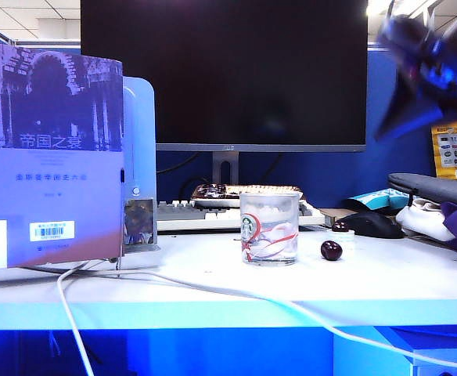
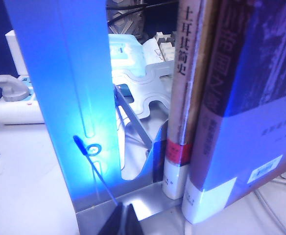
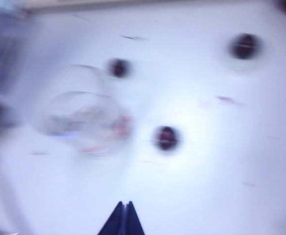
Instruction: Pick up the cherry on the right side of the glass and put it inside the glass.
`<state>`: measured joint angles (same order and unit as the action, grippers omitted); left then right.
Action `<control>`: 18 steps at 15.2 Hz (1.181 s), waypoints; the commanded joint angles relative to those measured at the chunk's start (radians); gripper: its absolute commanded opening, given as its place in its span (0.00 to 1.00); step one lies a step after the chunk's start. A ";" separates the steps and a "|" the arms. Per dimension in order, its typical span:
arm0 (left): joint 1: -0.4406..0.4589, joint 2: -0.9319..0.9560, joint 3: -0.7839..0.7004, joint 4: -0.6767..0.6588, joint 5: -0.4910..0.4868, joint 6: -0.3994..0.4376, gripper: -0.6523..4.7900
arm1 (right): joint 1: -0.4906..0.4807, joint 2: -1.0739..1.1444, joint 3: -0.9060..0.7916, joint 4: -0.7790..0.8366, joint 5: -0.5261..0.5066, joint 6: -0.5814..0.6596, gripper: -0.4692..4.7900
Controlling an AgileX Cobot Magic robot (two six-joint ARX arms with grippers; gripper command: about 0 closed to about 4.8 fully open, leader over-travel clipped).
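While the right gripper (image 3: 122, 208) hangs blurred high above the table's right side with fingers pressed together, the cherry (image 1: 331, 250) lies on the white table (image 1: 213, 274) just right of the glass (image 1: 269, 228). Descending with closed tips could knock the round fruit rolling, or it might target a wrong one: the right wrist view shows three dark cherries, one glass. The left gripper (image 2: 121, 220), fingers together, idles by two books (image 2: 241, 107)

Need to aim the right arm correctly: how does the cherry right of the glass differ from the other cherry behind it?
The cherry lies nearer the table's front edge, close beside the glass; the other cherry lies further back, by the black mouse. The cherry looks larger; the other cherry looks smaller. Both are dark, glossy and round.
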<state>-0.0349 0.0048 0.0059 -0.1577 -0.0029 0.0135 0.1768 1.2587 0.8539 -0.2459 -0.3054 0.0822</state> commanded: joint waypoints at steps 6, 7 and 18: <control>0.001 -0.003 -0.001 -0.012 0.004 0.005 0.11 | 0.013 0.327 0.315 -0.206 -0.001 -0.004 0.09; 0.001 -0.003 -0.001 -0.012 0.004 0.005 0.11 | 0.013 0.359 0.340 -0.208 -0.001 -0.004 0.09; 0.000 -0.003 -0.001 -0.013 0.004 0.005 0.11 | 0.014 0.632 0.575 -0.451 -0.053 -0.003 0.61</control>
<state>-0.0349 0.0048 0.0059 -0.1577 -0.0029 0.0135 0.1898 1.8969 1.4193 -0.7147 -0.3538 0.0811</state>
